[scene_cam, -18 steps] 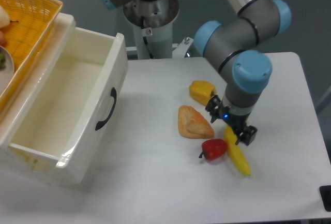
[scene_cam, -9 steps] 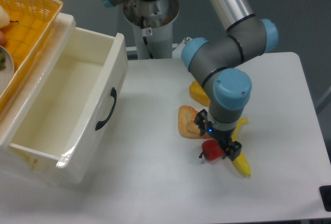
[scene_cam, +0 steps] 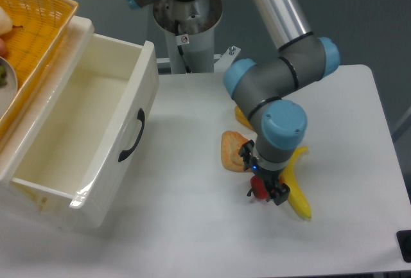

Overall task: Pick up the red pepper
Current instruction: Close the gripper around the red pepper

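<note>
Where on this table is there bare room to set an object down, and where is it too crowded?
Free: the tabletop between the white drawer and the bread, the front strip, and the right side past the banana. Crowded: the centre, where the gripper sits over the red pepper, with bread, banana and yellow pepper close around.

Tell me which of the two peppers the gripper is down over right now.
The red pepper, beside the banana, directly under the gripper. The yellow pepper lies farther back, mostly hidden behind the arm.
</note>
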